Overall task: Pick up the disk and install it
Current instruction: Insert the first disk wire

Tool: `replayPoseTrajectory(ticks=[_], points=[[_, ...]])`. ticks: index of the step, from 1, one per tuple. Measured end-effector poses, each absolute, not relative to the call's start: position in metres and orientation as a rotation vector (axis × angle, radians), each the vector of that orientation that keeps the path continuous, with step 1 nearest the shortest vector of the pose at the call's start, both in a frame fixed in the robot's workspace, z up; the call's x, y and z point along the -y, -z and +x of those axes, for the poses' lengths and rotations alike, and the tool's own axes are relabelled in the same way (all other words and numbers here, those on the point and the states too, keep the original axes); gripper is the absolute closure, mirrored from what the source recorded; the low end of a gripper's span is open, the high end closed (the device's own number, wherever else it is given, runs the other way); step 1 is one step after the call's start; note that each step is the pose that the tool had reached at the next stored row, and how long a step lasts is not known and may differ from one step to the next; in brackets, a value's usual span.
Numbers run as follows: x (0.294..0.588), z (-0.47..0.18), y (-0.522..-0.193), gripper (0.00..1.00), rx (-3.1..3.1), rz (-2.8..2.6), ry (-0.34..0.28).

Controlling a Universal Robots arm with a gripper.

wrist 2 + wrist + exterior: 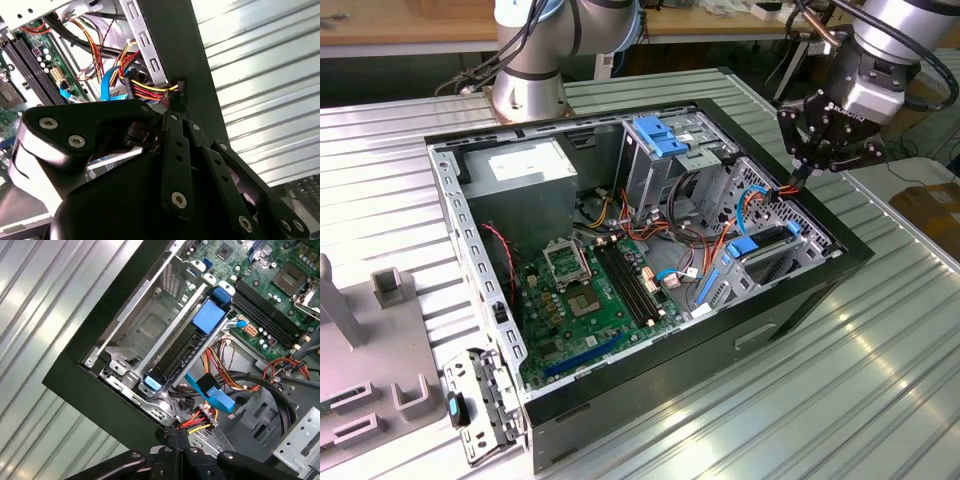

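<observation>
The disk (182, 352) sits edge-on in the low drive bay at the front corner of the open computer case (790, 310), its blue rail ends showing. In the exterior view the disk (767, 252) lies in the case towards that view's right. My gripper (797, 176) hangs above the case wall just behind the bay. Its fingers (176, 107) are shut on the black connector (180, 89) of a red, yellow and black wire bundle (197, 421). The gripper (175, 436) is a short way from the disk's near end.
A green motherboard (590, 290), a grey power supply (525, 175) and a tall metal bay with a blue bracket (658, 135) fill the case. Loose orange and blue cables (750, 205) lie near the disk. A second arm's base (528, 70) stands behind. Grey fixtures (380, 330) lie at the exterior view's left.
</observation>
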State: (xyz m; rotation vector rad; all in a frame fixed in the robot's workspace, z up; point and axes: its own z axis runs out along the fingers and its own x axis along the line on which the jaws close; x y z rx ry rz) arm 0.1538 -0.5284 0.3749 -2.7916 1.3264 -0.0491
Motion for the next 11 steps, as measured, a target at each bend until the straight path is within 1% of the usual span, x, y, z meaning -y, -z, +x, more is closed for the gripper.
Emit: replayPoseTrajectory(ticks=[4,6,7,8,11], points=[[0.5285,0.1541,-0.3735,0.88,-1.144,-2.869,0.047],[0.5284,0.1544,-0.3722,0.88,-1.064,-2.895,0.057],[0.5284,0.1543,-0.3717,0.87,-1.037,-2.903,0.064],[0.5285,0.1547,-0.371,0.81,-0.998,-2.914,0.071],[0.5284,0.1557,-0.3698,0.79,-0.922,-2.937,0.079]])
